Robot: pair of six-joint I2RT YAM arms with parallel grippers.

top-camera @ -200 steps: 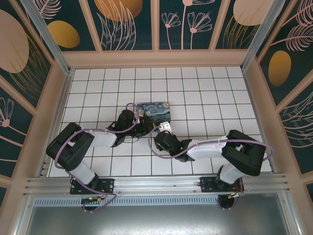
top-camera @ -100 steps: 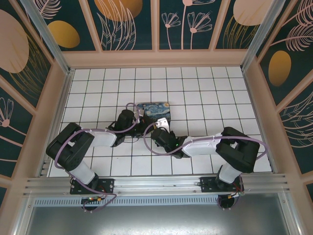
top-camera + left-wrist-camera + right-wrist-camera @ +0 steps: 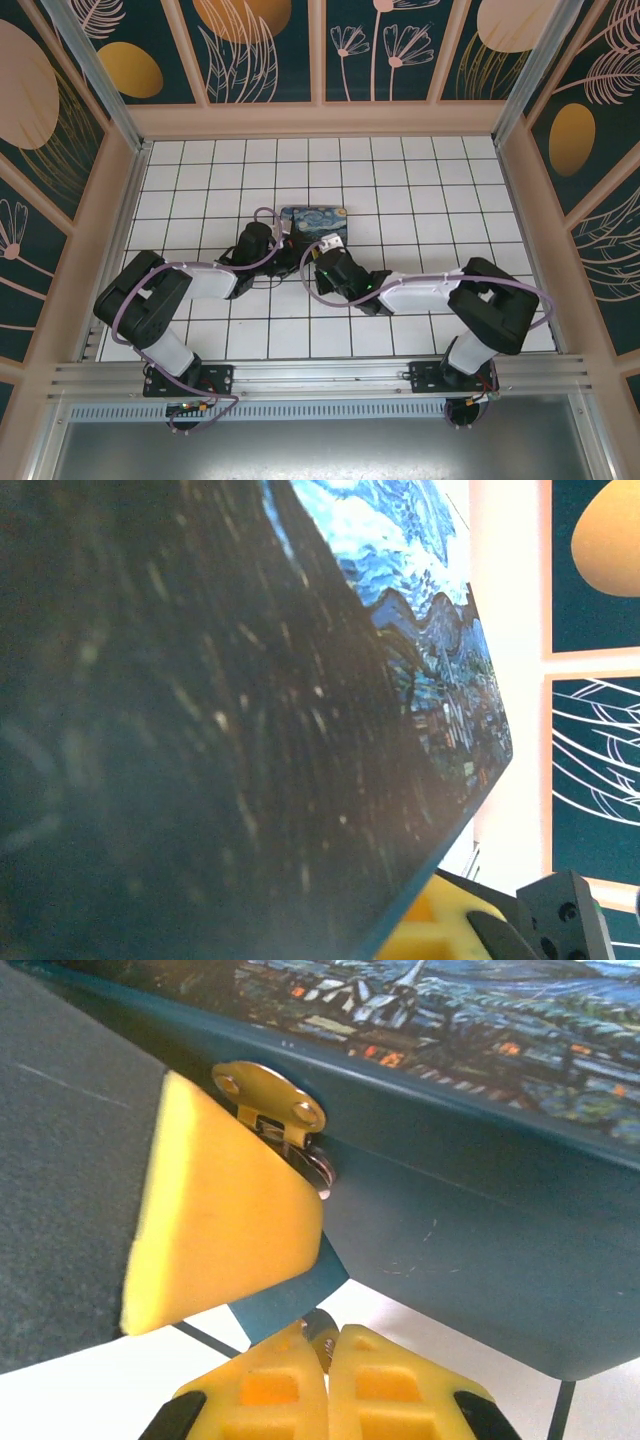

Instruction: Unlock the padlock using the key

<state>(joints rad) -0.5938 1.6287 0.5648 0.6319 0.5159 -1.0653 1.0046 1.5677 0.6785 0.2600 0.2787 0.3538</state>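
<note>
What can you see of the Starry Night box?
Rectangular box, lid printed with Starry Night blues and yellows, side walls plain dark teal. Lies flat on the white tiled table, looks closed. Near wall carries a brass-coloured hasp with two rivets, a silvery piece under it. A yellow pad overlaps that wall beside the hasp; contact unclear.

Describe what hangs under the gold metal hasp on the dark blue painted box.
Below the gold metal hasp, a silvery curved edge and the lower end of the teal-blue body of the small metal padlock show. A yellow finger pad covers part of it.
</note>
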